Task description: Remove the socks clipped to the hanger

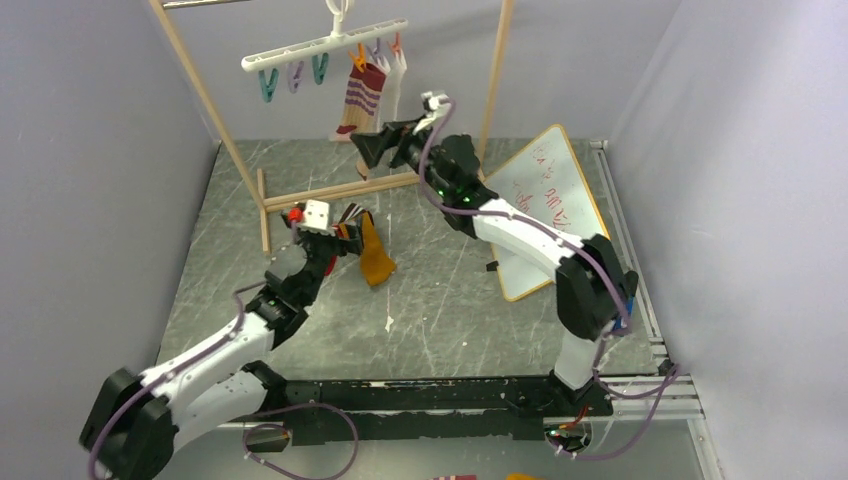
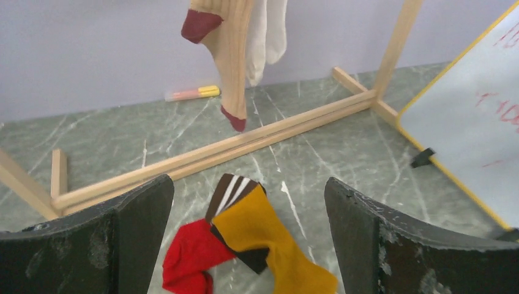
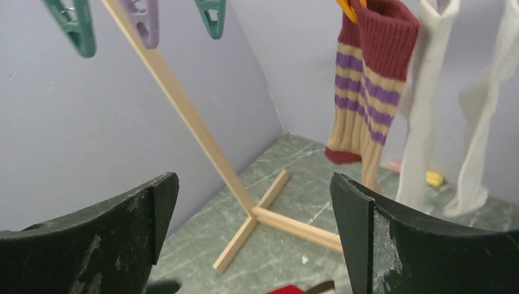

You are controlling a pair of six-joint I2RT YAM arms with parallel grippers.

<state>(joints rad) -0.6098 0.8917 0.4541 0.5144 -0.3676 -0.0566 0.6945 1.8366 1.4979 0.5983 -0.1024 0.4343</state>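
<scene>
Ribbed knit striped sock (image 3: pixel 367 92); pale wood rack (image 3: pixel 197 128); matt marbled tabletop (image 2: pixel 343 153).

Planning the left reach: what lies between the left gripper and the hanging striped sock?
Left wrist view: mustard sock and red sock on the table, then the rack's wooden base rail.

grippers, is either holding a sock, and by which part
Nothing is held: left gripper open above the mustard sock lying loose, right gripper open short of the striped sock.

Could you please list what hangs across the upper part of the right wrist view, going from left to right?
Teal clip → purple clip → second teal clip → striped sock → white sock → second white sock.
</scene>
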